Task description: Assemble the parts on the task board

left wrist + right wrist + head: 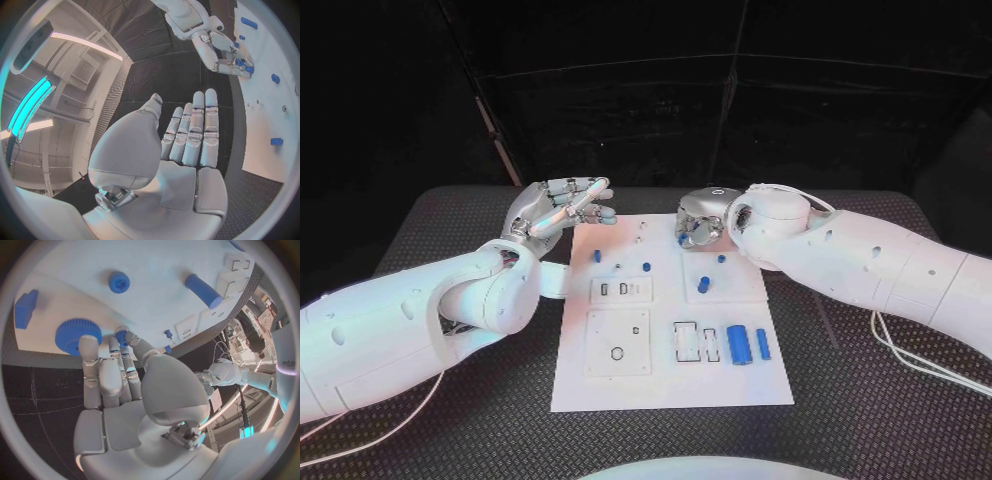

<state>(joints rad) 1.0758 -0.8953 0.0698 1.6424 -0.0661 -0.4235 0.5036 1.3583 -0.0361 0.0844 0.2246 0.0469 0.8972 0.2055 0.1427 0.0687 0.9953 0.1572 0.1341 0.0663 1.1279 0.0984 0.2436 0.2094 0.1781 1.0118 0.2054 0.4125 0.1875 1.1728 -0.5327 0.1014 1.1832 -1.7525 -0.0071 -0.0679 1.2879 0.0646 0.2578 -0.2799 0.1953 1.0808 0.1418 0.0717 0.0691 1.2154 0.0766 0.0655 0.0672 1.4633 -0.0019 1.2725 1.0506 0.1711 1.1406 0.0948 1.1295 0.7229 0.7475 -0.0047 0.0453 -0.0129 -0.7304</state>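
The white task board (pixel 668 385) lies in the middle of the black table. My right hand (pixel 708 218) reaches down at the board's far edge. In the right wrist view its thumb and a fingertip pinch a small blue part (pixel 120 334) beside a blue gear (pixel 77 335). A blue knob (pixel 119 281), a blue cylinder (pixel 203 290) and a blue block (pixel 25 308) lie on the board (pixel 156 265) beyond. My left hand (pixel 560 210) hovers over the board's far left corner, fingers straight and holding nothing (pixel 190 135).
Two blue cylinders (pixel 737 345) (pixel 763 343) lie at the board's near right beside white frames (pixel 687 341). Small blue pegs (pixel 646 266) (pixel 597 255) (pixel 705 281) stand mid-board. Pale plates (pixel 617 342) (pixel 622 291) sit on the left half. Black table (pixel 877 400) surrounds the board.
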